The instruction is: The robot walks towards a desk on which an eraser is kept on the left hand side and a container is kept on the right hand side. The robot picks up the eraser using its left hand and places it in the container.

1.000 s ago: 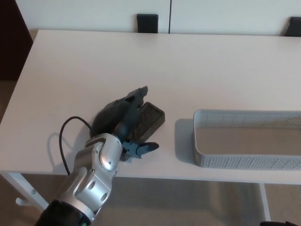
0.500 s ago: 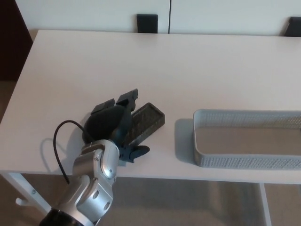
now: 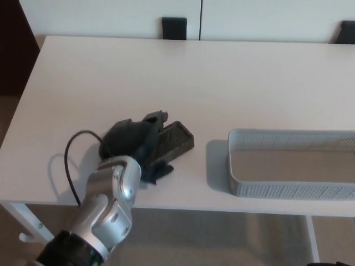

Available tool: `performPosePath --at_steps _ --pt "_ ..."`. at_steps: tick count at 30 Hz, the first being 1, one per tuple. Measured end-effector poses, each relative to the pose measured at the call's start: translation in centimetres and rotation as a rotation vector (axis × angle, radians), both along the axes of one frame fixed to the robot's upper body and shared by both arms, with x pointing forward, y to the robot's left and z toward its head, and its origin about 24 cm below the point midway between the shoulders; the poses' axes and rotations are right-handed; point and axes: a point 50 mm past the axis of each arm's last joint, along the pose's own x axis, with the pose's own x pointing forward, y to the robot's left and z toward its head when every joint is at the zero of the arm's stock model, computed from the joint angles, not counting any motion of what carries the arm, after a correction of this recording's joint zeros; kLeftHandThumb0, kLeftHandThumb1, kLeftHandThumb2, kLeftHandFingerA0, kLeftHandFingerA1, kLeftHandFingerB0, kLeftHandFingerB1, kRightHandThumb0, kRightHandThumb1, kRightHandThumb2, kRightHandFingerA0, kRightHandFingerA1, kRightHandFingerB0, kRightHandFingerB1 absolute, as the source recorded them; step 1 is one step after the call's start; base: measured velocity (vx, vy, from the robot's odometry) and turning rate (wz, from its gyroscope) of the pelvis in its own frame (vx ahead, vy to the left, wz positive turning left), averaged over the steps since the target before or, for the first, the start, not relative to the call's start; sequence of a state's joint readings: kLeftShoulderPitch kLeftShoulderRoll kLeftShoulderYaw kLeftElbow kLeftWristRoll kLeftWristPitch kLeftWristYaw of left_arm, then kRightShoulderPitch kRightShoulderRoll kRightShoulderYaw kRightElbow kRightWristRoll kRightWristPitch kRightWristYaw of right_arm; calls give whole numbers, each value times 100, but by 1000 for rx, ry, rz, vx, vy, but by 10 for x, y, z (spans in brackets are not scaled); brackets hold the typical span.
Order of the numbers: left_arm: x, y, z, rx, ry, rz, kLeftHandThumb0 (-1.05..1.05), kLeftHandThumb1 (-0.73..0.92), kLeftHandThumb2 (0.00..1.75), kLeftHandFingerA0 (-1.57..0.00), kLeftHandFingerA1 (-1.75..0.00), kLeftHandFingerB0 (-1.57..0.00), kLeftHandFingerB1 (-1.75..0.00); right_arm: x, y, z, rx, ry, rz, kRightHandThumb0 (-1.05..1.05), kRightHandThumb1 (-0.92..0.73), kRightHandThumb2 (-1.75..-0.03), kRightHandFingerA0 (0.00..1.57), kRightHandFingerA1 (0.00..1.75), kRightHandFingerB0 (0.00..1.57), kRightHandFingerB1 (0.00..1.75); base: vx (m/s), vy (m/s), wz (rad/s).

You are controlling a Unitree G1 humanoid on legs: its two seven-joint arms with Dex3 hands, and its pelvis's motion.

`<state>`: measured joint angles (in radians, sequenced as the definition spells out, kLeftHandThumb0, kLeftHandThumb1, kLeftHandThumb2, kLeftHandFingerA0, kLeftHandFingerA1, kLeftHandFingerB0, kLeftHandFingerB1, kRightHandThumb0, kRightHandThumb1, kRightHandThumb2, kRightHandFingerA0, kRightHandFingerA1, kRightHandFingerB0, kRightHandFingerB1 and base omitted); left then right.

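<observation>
1. The left hand (image 3: 136, 145) was seen closed around the dark eraser (image 3: 176, 141), which lay on the white desk (image 3: 222, 72).
2. Half a second before, its fingers had been spread above the eraser.
3. The grasp was judged just made; no lift was shown.
4. The container (image 3: 288, 165) stood apart at three o'clock, empty.

You have a white desk (image 3: 233, 77) before you; beyond its far edge stand two dark chair backs (image 3: 174, 27), one near the far right corner.
</observation>
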<state>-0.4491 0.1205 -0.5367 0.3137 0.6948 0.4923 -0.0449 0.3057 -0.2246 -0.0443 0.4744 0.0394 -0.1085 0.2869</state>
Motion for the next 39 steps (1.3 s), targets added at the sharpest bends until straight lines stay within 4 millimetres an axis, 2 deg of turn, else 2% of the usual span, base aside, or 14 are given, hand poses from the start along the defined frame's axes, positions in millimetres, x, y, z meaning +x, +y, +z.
performPosePath --at_steps 3,4,5,8,9,13,19,27,30,31,32,33,38,39 --pt "5 -4 7 43 -10 -38 -34 71 61 -80 -93 -46 -38 1 1 0 3 0 6 -38 -58 -57 61 49 54 44 0 0 0" --pt "6 -5 8 57 -9 -50 -40 54 90 -71 -100 -26 -49 1 1 0 3 -1 9 -37 -58 -57 60 49 53 44 0 0 0" --pt "6 -5 8 72 -8 -59 -35 76 63 -65 -114 -36 -35 2 1 0 3 -1 12 -37 -58 -57 60 48 53 43 0 0 0" --pt "7 -7 10 109 -7 -82 -37 81 64 -66 -103 -35 -34 2 0 1 -2 3 25 -37 -58 -57 61 48 54 43 0 0 0" --pt "7 -7 10 118 -6 -88 -36 77 65 -63 -128 -32 -34 2 -1 1 -5 5 31 -39 -57 -56 61 48 54 43 0 0 0" --pt "3 -5 6 149 7 -96 -37 77 66 -60 -142 -33 -35 3 -3 2 -18 15 63 -40 -57 -56 62 48 55 43 0 0 0" --pt "0 0 4 155 -3 -84 -37 83 64 -83 -112 -38 -37 6 -3 3 -28 22 86 -39 -57 -57 62 47 54 42 0 0 0" --pt "-6 11 7 87 -64 -42 -30 80 64 -62 -157 -62 -52 7 -3 3 -37 36 104 -37 -59 -57 61 47 53 42 0 0 0" --pt "-4 13 16 63 -100 -33 -30 86 67 -65 -157 -48 -40 10 -4 5 -40 34 110 -36 -59 -57 61 47 54 42 0 0 0" --pt "-3 12 22 52 -122 -31 -32 74 105 -88 -120 -49 -60 11 -4 6 -42 29 112 -37 -58 -56 62 47 55 42 0 0 0" --pt "-1 12 30 38 -147 -31 -32 74 105 -88 -120 -49 -60 13 -5 7 -44 26 113 -37 -58 -56 62 47 55 42 0 0 0" --pt "0 11 36 29 -169 -33 -31 85 67 -67 -157 -62 -46 13 -5 7 -45 25 114 -37 -58 -57 62 47 54 42 0 0 0" --pt "0 4 60 -12 -259 -73 -31 79 65 -71 -159 -66 -50 13 -5 7 -47 31 117 -38 -59 -57 61 46 52 41 0 0 0" --pt "-1 1 66 -22 -277 -88 -45 67 79 -77 -137 -66 -72 12 -5 6 -49 34 119 -37 -58 -57 61 47 52 41 0 0 0"
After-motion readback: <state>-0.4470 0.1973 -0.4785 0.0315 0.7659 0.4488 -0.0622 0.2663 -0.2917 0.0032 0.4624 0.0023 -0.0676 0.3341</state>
